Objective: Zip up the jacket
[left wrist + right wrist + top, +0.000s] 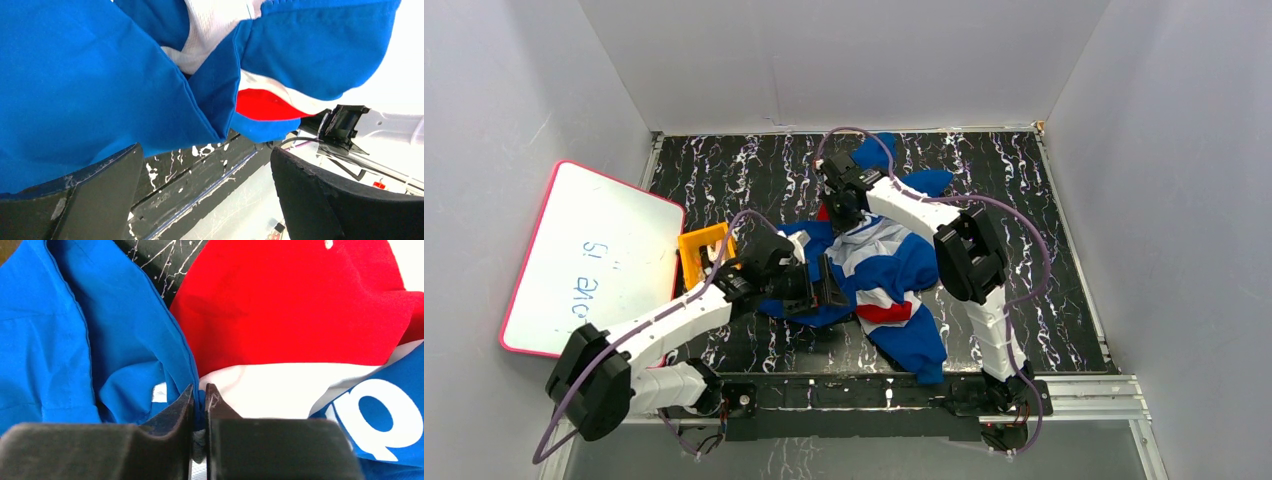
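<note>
At the near edge of the worktop [724, 170], which is black with white veining, a blue fold of the jacket [904, 270] reaches down to the rail between the two arm bases. The jacket lies crumpled in the middle of the worktop: royal blue, with broad red and white stripes showing on its upper folds. Just left of the heap sits the left pincer [829, 285], turned towards the cloth. Its wrist view shows it [207, 195] spread wide apart, gripping nothing, with blue cloth [100, 75] draped along the top of one finger [100, 200] and white mesh lining and a red stripe beyond. Farther back, the right pincer [849, 222] points down onto the far side of the heap. In its own view the pincer [199, 410] is closed almost together, clamped on a thin blue edge of the jacket [300, 315], with red and white stripes and white lettering on blue just beside it. More blue cloth trails towards the far edge behind that arm. Left of the left arm stands an orange box [702, 250], open at the top. Whether it holds anything cannot be told. Beyond it a pink-rimmed whiteboard [594, 260] with blue writing leans against the left wall.
</note>
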